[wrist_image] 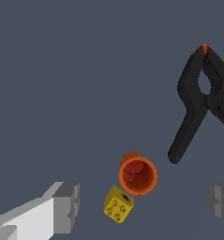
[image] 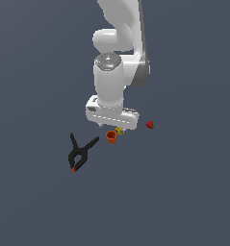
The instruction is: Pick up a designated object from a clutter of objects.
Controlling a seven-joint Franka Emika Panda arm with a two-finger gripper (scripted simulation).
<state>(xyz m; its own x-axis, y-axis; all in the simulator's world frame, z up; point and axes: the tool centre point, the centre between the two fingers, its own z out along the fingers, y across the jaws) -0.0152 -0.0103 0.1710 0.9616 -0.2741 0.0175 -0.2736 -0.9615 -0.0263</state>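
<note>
clamp (image: pixel 80 153): black, red tip, lying at the exterior view's left of the cup
cup (image: pixel 111 137): orange, upright, touching yellow cube (image: pixel 118 130)
gripper (wrist_image: pixel 144 204): wide open, holding nothing, above cup
strawberry (image: pixel 150 125): red, apart at right

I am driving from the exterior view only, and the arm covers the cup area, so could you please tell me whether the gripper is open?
Observer: Yes, the gripper is open; its fingers stand wide apart, with the orange cup between them.
Operator: Does the yellow cube touch the cup?
Observer: The yellow cube sits right against the cup's rim; any gap is too small to tell.
Operator: Is the cup upright?
Observer: Its mouth faces the wrist camera, showing a darker red inside.
</note>
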